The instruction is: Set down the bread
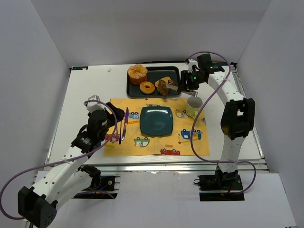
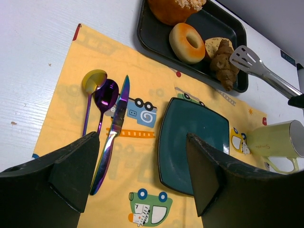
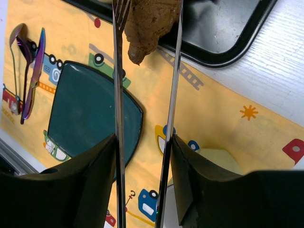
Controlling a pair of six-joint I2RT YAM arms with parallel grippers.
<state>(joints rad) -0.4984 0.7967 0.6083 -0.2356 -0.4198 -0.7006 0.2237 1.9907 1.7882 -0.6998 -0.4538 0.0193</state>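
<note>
Right fingers clamp 1 pair of tongs, whose blades bracket the brown bread piece at the tray's near edge, presumably for transfer to the teal plate. Left fingers stand wide, idle.

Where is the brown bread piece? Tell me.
In the top view, the brown bread piece sits at the near edge of the black tray, right of the ring doughnut, between the tongs held by the right hand.
</note>
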